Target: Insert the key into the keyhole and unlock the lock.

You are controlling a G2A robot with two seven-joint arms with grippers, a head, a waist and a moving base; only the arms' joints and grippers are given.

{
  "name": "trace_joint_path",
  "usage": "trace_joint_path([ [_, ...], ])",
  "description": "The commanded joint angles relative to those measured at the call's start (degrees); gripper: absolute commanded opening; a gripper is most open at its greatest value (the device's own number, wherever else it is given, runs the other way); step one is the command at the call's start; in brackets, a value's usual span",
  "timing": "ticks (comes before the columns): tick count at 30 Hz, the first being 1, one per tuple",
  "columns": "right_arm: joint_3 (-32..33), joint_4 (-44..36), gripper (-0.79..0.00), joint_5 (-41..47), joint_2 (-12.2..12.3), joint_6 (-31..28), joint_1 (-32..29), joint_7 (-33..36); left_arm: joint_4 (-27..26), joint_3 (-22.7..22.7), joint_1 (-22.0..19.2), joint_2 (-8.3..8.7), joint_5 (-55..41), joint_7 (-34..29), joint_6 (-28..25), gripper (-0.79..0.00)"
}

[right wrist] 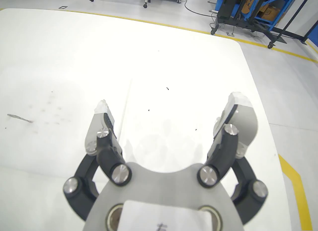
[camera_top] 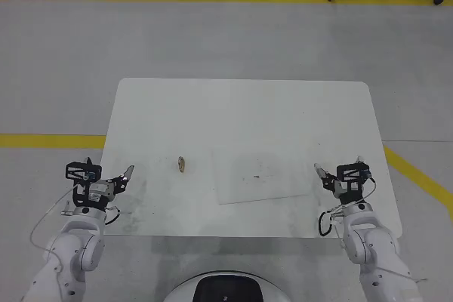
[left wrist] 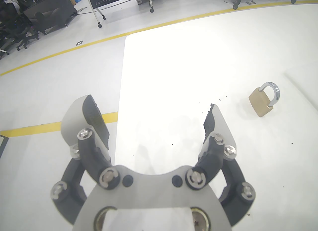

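Note:
A small brass padlock (camera_top: 182, 164) with a silver shackle stands on the white table (camera_top: 249, 113), left of centre; in the left wrist view the padlock (left wrist: 260, 104) rests upright, shackle up. A thin metal key (camera_top: 257, 178) lies flat on a white sheet (camera_top: 241, 192) near the middle, and it also shows as a slim sliver (right wrist: 19, 117) in the right wrist view. My left gripper (camera_top: 109, 167) (left wrist: 151, 104) hangs open over the table's left edge, well left of the padlock. My right gripper (camera_top: 338, 166) (right wrist: 169, 101) is open near the right edge, apart from the key.
The white sheet's edge (right wrist: 126, 107) runs just below my right gripper. Small dark specks (left wrist: 211, 104) dot the tabletop. Yellow floor tape (camera_top: 38, 140) passes both sides of the table. Carts and racks (right wrist: 248, 5) stand far off in the room.

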Motion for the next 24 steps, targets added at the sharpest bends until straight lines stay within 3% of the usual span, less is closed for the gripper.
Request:
trace_joint_path([
  [1, -1.8, -1.3, 0.0, -3.9, -0.1, -0.1, 0.0, -0.8, 0.0, 0.0, 0.0, 0.0, 0.0, 0.0, 0.0, 0.0],
  [7, -6.1, -2.7, 0.0, -8.5, -0.2, -4.9, 1.3, -0.6, 0.0, 0.0, 0.0, 0.0, 0.0, 0.0, 0.0, 0.0],
  [18, -13.2, -3.4, 0.0, -8.9, 0.2, -24.8, 6.4, 4.9, 0.0, 0.0, 0.0, 0.0, 0.0, 0.0, 0.0, 0.0],
  [22, -14.9, 0.6, -0.225, -8.3, 0.1, -27.9, 9.7, 8.0, 0.0, 0.0, 0.0, 0.0, 0.0, 0.0, 0.0, 0.0],
  [24, -15.9, 2.5, -0.28, -9.2, 0.1, -29.6, 11.4, 9.6, 0.0, 0.0, 0.0, 0.0, 0.0, 0.0, 0.0, 0.0],
])
